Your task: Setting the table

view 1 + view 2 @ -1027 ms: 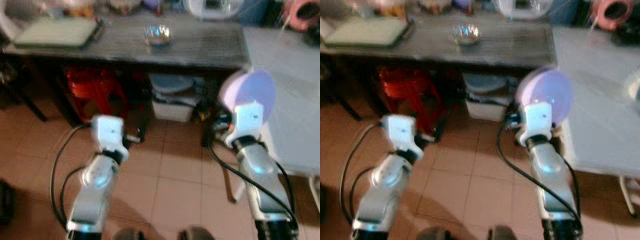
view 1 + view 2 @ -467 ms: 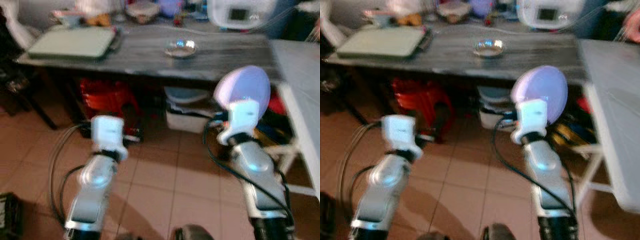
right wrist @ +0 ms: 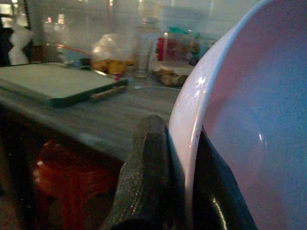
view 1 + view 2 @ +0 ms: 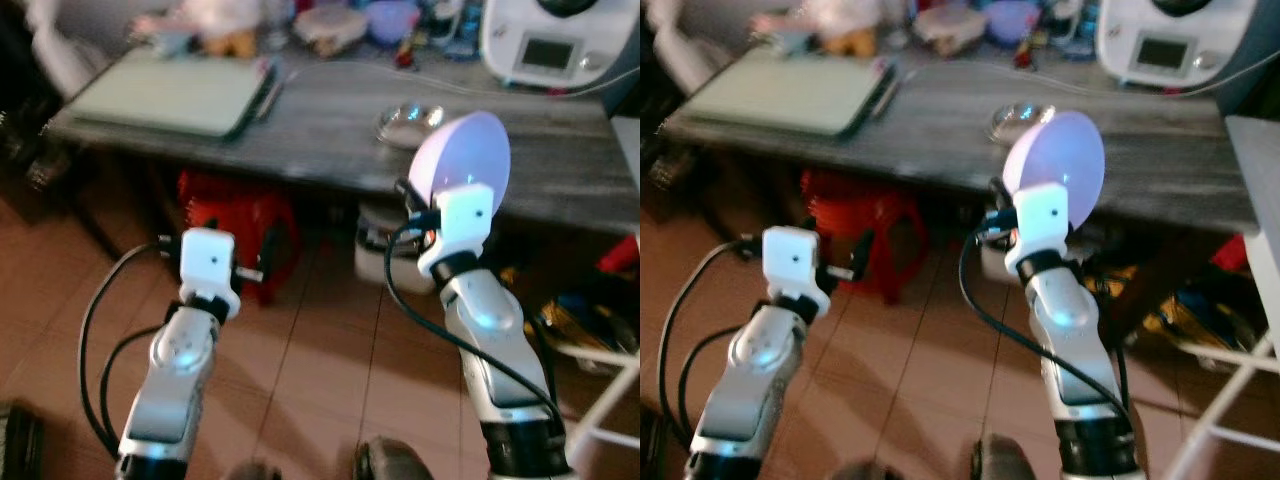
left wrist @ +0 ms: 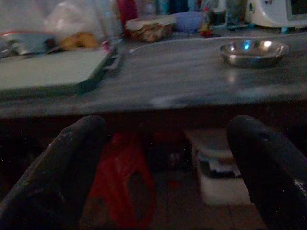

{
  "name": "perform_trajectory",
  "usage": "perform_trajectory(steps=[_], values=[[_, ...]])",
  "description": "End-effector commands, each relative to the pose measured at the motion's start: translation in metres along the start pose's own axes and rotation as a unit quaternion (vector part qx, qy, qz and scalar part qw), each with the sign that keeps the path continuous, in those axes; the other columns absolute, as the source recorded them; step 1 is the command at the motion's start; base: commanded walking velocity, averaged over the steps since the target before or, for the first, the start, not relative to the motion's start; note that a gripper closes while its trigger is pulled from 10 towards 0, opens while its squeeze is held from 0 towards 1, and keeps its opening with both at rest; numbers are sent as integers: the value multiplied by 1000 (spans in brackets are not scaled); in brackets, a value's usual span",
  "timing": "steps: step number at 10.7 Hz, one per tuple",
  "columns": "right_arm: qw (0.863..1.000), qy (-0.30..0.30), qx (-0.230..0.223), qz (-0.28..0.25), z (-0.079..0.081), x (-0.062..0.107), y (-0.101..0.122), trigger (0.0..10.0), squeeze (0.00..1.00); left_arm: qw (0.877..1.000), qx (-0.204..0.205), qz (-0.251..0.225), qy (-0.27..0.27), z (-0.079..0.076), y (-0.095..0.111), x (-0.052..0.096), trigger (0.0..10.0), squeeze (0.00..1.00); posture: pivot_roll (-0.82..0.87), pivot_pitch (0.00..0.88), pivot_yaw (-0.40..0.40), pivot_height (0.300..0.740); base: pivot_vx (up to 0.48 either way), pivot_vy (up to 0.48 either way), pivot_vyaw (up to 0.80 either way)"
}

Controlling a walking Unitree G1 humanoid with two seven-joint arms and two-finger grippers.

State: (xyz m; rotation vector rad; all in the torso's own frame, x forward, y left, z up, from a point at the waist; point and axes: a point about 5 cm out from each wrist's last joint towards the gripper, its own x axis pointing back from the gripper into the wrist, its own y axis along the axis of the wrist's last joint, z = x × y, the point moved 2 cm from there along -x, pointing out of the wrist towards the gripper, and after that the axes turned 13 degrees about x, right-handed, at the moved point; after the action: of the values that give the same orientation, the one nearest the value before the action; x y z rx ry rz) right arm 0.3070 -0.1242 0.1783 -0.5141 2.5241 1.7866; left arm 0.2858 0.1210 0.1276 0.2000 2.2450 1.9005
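My right gripper is clamped on the rim of a pale lilac bowl; one black finger sits on the outer face, the other on the inner, and the rim runs between them. I hold the bowl upright on edge, raised in front of the near edge of the dark grey table, right of centre. The bowl is in the air and touches nothing but my fingers.

My left gripper is open and empty, its two fingers spread well apart. It hangs on the left, just above table height, over the brown tiled floor, pointing toward the table.

On the table:
- A small shiny metal bowl stands near the middle, just left of and beyond my lilac bowl.
- A flat pale green board or tray lies at the left end.
- A white appliance with a small screen stands at the far right, with a cord trailing left across the top.
- Along the far edge sit a clutter of containers, a bottle and a bag of something yellow; too blurred to name closer.

Under the table: a red plastic stool on the left, and a pale lidded box right of it. Something yellow and dark lies on the floor at the right, unclear what.
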Motion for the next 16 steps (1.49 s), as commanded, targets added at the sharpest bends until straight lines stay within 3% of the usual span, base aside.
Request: perform_trajectory(steps=[1, 11, 13, 14, 16], values=[[1000, -9, 4, 11, -5, 1, -5, 10000, 0, 1000, -3, -5, -11, -6, 3, -1, 10000, 0, -35, 73, 35, 740, 454, 0, -800], [999, 23, 24, 23, 1, -4, -11, 10000, 0, 1000, 12, -11, -5, -6, 3, -1, 10000, 0, -35, 68, 28, 740, 472, 0, -80], [998, 51, 36, 28, 2, -9, -13, 10000, 0, 1000, 16, -12, 14, 0, 4, 0, 10000, 0, -26, 73, 28, 740, 0, 0, 0], [992, 110, 58, 14, 5, -18, -11, 10000, 0, 1000, 10, -7, 16, 2, 3, 5, 10000, 0, -22, 84, 36, 740, 0, 0, 0], [984, 151, 92, 12, -5, -36, -8, 10000, 0, 1000, 0, -1, 22, 8, 3, 15, 10000, 0, 4, 109, 19, 740, 0, 0, 0]])
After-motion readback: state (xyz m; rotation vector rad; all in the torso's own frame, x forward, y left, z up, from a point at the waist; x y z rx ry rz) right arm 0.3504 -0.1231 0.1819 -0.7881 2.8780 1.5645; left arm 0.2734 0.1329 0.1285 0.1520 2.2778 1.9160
